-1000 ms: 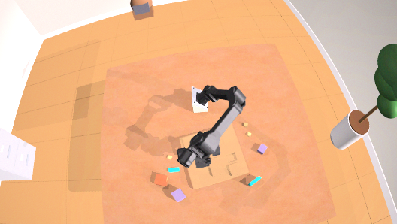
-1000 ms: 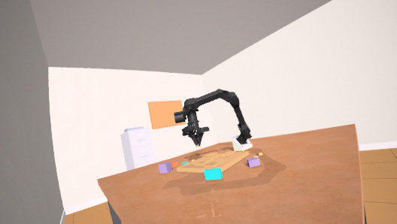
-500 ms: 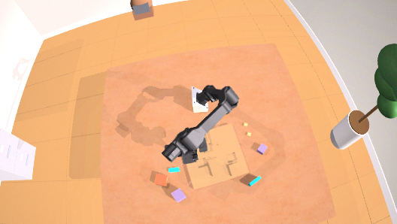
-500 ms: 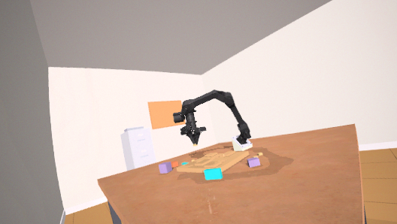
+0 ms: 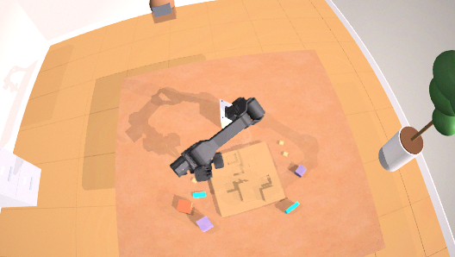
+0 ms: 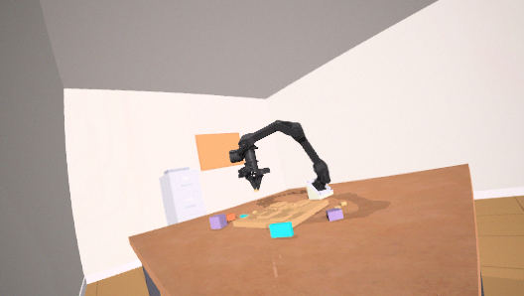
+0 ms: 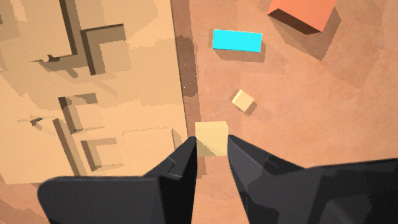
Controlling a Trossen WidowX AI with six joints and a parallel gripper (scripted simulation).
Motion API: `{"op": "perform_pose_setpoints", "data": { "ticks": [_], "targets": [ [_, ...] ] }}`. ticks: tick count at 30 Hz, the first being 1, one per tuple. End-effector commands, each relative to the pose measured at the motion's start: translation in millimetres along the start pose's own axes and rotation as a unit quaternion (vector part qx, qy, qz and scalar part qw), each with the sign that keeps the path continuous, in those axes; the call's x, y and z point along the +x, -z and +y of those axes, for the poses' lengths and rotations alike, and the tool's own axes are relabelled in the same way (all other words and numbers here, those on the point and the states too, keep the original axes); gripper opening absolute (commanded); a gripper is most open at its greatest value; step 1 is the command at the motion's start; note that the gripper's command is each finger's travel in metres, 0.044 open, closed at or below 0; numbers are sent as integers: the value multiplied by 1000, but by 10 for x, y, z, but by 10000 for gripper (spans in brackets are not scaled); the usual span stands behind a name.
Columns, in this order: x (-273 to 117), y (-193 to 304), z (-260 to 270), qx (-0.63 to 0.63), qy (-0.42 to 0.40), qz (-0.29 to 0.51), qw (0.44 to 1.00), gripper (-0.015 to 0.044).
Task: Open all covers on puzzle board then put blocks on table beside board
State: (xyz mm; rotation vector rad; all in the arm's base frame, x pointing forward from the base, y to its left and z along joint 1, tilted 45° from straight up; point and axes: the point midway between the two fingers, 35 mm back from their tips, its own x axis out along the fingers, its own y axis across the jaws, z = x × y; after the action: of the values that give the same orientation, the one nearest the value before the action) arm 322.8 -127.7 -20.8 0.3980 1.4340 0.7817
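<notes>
My gripper (image 6: 256, 189) (image 7: 211, 142) is shut on a small yellow block (image 7: 212, 139), above the table beside the board's edge. The tan puzzle board (image 5: 225, 209) (image 7: 150, 102) (image 6: 248, 224) shows several recessed wells in the wrist view, with no coloured block visible in them. Its covers are the same tan, so their exact state is hard to tell. On the table lie a loose yellow block (image 5: 194, 180) (image 7: 243, 100), a cyan block (image 5: 199, 195) (image 7: 237, 41), an orange block (image 5: 184, 206) (image 7: 306, 11) and a purple block (image 5: 204, 224) (image 6: 217, 222). In the top view the arm hides the board's upper-left corner.
Beyond the board's other sides lie a second cyan block (image 5: 292, 207) (image 6: 281, 229), a second purple block (image 5: 300, 171) (image 6: 334, 215) and two small yellow blocks, one (image 5: 281, 142) just above the other (image 5: 285, 153). The white arm base (image 5: 224, 118) stands behind the board.
</notes>
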Motion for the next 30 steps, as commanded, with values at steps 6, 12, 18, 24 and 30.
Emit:
{"op": "perform_pose_setpoints", "data": {
  "ticks": [6, 12, 18, 24, 30],
  "targets": [
    [31, 254, -264, -2, -1, 4, 1000, 80],
    [49, 432, -421, -2, -3, 4, 1000, 80],
    [74, 611, -562, -3, -6, 4, 1000, 80],
    [118, 626, -581, -3, -6, 4, 1000, 80],
    [218, 616, -591, -3, -6, 4, 1000, 80]
  ]
}}
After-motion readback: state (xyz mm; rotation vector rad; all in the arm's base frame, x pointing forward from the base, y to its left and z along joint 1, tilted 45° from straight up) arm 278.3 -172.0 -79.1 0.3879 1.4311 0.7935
